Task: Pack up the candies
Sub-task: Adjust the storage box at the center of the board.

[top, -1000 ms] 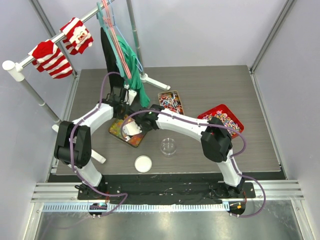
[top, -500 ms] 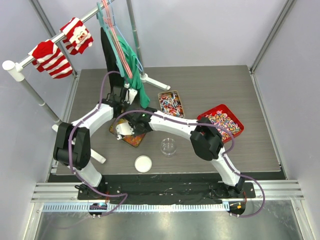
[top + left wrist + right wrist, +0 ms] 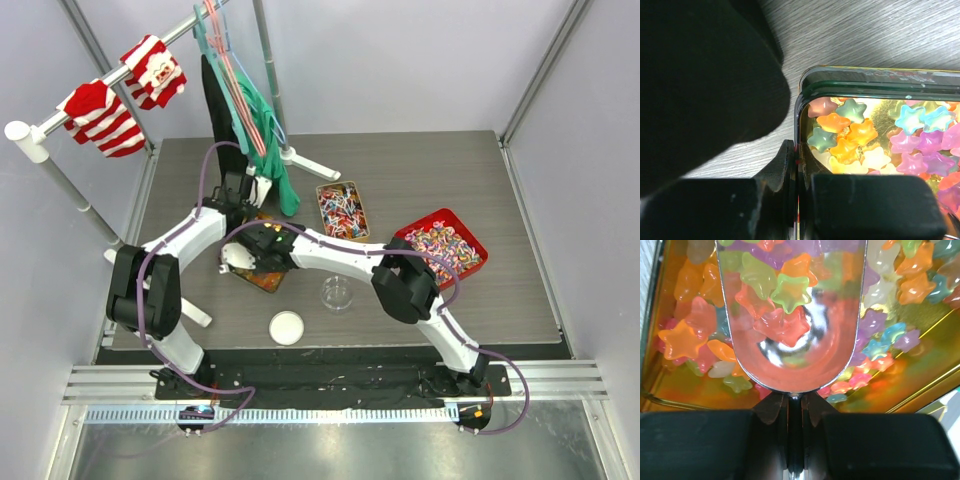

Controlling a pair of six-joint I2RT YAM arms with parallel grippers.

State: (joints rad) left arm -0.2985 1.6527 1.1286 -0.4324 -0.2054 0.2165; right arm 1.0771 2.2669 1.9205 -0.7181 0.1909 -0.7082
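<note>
The candies [image 3: 845,135] are glossy star-shaped gummies in orange, green, pink and blue, lying in a gold tin [image 3: 801,95]. My left gripper [image 3: 799,167] is shut on that tin's rim at its far end [image 3: 254,214]. My right gripper [image 3: 795,412] is shut on the handle of a silver scoop [image 3: 805,360]. The scoop sits low inside the tin with several star candies [image 3: 775,295] in its bowl. From above, the right gripper [image 3: 238,260] hangs a little right of the tin's middle.
A second tin of striped wrapped sweets [image 3: 341,208] and a red tray of sweets [image 3: 443,240] lie to the right. A clear round container [image 3: 337,293] and a white lid [image 3: 287,327] sit near the front. A clothes rail with striped socks [image 3: 100,115] and a hanger stand [image 3: 250,120] rise at the back left.
My right gripper with the scoop has slid leftwards across the gold tin, the arm stretching further left. The left arm has stayed on the rim.
</note>
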